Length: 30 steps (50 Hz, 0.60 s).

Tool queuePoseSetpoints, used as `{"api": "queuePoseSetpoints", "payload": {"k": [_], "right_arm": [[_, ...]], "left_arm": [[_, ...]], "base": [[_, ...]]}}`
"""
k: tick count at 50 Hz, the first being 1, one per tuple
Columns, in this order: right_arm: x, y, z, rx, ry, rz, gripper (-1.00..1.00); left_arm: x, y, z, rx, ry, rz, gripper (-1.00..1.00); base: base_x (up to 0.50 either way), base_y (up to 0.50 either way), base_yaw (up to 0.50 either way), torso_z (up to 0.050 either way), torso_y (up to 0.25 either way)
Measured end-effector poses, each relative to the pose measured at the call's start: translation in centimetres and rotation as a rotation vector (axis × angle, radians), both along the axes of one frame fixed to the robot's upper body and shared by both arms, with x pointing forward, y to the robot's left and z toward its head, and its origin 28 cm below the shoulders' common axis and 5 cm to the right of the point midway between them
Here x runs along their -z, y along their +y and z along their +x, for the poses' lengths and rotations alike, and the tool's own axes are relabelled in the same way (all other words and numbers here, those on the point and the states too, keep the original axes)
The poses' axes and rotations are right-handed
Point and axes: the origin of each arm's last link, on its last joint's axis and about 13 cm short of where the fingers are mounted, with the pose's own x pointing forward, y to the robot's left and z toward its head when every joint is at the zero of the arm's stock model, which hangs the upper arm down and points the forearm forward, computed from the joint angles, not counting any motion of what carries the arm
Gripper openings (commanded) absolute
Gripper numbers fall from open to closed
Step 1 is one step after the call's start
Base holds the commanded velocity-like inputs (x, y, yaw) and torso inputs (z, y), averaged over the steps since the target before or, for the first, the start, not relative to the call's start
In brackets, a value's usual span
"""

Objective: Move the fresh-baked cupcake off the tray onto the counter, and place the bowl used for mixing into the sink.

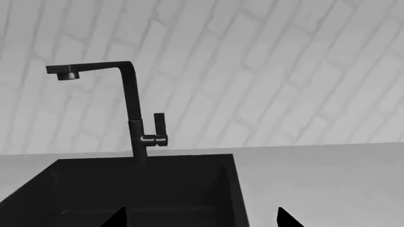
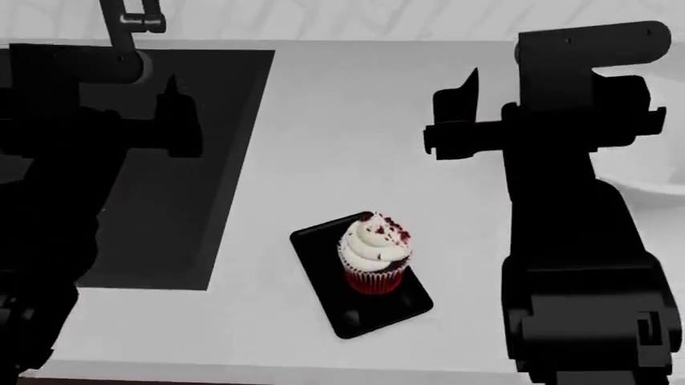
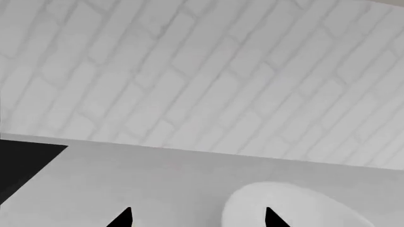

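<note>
The cupcake (image 2: 374,255), red wrapper and white frosting, stands upright on the black tray (image 2: 340,313) near the counter's (image 2: 354,136) front edge. The black sink (image 2: 220,176) lies to the tray's left, and its basin (image 1: 145,189) also fills the lower left wrist view. My left gripper (image 1: 202,220) hangs open and empty over the sink's right rim. My right gripper (image 3: 197,220) is open and empty too, raised over the counter behind the tray. The white bowl (image 3: 290,208) sits just beyond one right fingertip; in the head view the bowl (image 2: 647,172) is mostly hidden behind my right arm.
A dark faucet (image 1: 134,113) with a side lever stands behind the sink. A white brick wall (image 3: 202,71) backs the counter. My right arm (image 2: 578,241) stands close to the tray's right side.
</note>
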Motion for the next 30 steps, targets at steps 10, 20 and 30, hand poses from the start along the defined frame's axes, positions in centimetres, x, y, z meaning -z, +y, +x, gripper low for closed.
{"api": "queuePoseSetpoints", "payload": {"k": [10, 20, 30], "right_arm": [[0.26, -0.06, 0.26, 0.001, 0.010, 0.004, 1.00], [0.44, 0.06, 0.33, -0.002, 0.012, 0.013, 1.00], [0.52, -0.22, 0.31, 0.019, 0.016, 0.008, 1.00]], "left_arm": [[0.04, -0.05, 0.18, 0.002, 0.002, 0.002, 1.00], [0.05, 0.13, 0.21, -0.004, 0.003, 0.007, 1.00], [-0.02, -0.11, 0.21, 0.005, 0.003, 0.009, 1.00]], "base": [[0.50, 0.00, 0.00, 0.050, 0.005], [0.09, -0.14, 0.00, 0.050, 0.005], [0.01, -0.05, 0.00, 0.050, 0.006]]}}
